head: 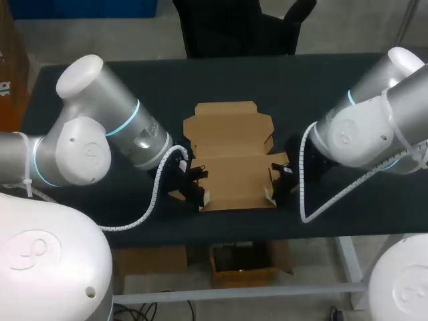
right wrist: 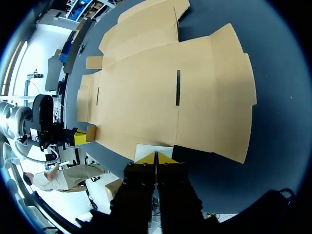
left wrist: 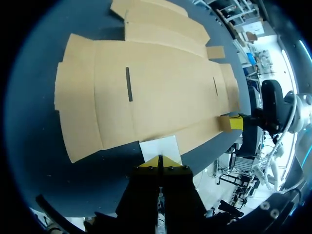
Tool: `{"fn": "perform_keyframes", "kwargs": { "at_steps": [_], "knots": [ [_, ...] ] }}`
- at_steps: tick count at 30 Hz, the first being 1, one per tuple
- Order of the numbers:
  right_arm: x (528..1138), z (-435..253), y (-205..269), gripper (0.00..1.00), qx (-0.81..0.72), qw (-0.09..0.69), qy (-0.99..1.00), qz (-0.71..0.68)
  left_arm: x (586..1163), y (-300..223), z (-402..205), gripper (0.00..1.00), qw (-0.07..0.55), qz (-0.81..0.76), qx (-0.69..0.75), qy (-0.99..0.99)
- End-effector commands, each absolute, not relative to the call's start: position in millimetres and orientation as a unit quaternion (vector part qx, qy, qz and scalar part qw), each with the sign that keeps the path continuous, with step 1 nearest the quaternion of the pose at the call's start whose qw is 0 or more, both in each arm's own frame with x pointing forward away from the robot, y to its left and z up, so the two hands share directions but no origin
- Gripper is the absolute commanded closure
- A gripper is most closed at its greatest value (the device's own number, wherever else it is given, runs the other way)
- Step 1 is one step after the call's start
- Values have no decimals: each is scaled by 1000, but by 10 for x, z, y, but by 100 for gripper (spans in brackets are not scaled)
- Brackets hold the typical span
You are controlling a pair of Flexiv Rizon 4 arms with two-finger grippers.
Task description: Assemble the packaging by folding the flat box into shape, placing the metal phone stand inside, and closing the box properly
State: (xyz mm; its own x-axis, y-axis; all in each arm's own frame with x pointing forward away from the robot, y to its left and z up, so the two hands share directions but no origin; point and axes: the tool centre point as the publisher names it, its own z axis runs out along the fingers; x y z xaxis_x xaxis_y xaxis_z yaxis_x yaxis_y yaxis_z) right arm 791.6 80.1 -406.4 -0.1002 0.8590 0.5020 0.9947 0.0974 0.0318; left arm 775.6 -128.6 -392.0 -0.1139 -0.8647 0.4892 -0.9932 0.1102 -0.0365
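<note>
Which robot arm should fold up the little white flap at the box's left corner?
Left. The left gripper has its shut tips right at that flap of the box. The right gripper sits across the box, at the other flap.

Plain tan box (head: 231, 167) on dark blue-grey table (head: 301, 87).

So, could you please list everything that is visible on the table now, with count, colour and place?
flat box: one, brown cardboard, unfolded at the table's middle
table: one, dark, under the box
phone stand: none in view
left gripper: one, yellow tips, shut, at the box's near left corner
right gripper: one, yellow tips, shut, at the box's near right corner
left arm and right arm: two, silver-white, one from each side
</note>
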Motion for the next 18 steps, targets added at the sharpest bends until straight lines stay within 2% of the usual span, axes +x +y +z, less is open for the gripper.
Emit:
{"fn": "perform_keyframes", "kwargs": {
  "at_steps": [1,18],
  "knots": [
    [7904,-4078,848,100,-648,175,-719,-180,7768,-1361,-3942,100,166,176,645,-725],
    [7924,-4221,939,100,-650,174,-723,-157,7846,-1428,-4090,100,113,177,670,-712]
  ]
}}
